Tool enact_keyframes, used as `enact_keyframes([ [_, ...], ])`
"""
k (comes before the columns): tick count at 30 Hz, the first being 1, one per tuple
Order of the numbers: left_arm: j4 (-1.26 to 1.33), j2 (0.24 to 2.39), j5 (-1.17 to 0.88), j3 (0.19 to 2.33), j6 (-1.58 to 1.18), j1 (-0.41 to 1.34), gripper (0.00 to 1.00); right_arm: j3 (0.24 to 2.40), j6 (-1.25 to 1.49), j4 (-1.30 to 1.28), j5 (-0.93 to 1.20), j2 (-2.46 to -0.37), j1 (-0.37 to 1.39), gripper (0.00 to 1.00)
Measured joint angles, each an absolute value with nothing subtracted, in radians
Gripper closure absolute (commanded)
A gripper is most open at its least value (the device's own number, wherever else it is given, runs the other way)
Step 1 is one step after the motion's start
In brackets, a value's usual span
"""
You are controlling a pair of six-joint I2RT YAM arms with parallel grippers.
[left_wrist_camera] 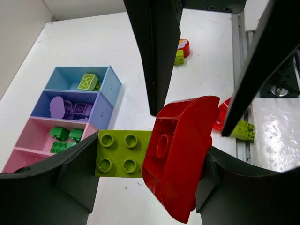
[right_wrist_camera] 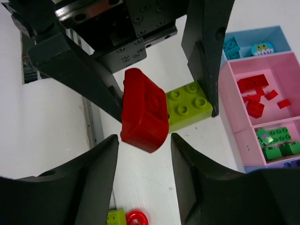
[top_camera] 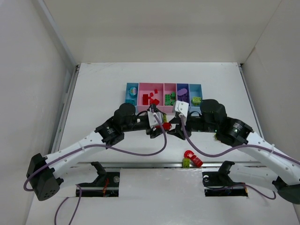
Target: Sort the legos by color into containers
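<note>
Clamps joined red rounded plastic brick (right_wrist_camera: 143,112) and yellow-green square brick (right_wrist_camera: 187,105) in left gripper (left_wrist_camera: 151,152), with right gripper (right_wrist_camera: 144,143) flanking red, grip uncertain, presumably for splitting colours.

Red brick (left_wrist_camera: 178,154) and yellow-green brick (left_wrist_camera: 119,152) are glossy smooth plastic; table (left_wrist_camera: 117,37) matt.
</note>
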State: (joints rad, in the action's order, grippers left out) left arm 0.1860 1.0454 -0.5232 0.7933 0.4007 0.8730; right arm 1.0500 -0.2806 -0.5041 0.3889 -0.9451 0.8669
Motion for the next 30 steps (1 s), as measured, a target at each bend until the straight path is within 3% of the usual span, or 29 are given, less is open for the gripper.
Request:
enact_keyframes([
  [4,0.178,1.047,-0.550,0.796,0.394,0.873,1.00,1.050,-0.270,-0.473,0.379,-0.963,0.876,0.50],
  [8,0.172,1.047,-0.562,0.796,0.390,0.873,1.00,1.050,-0.263,-0.442,0.376,-0.974,0.878,0.63],
  [10,0.171,1.047,-0.568,0.796,0.390,0.873,1.00,1.050,-0.257,-0.427,0.378,-0.978,0.878,0.75],
  [11,0.171,1.047,-0.569,0.796,0.390,0.873,1.00,1.051,-0.251,-0.422,0.381,-0.982,0.877,0.84],
  [12,0.170,1.047,-0.572,0.796,0.388,0.873,1.00,1.051,-0.251,-0.412,0.384,-0.987,0.878,1.00],
  [30,0.151,1.048,-0.482,0.788,0.345,0.873,1.00,1.044,-0.192,-0.328,0.231,-0.864,0.877,1.00],
])
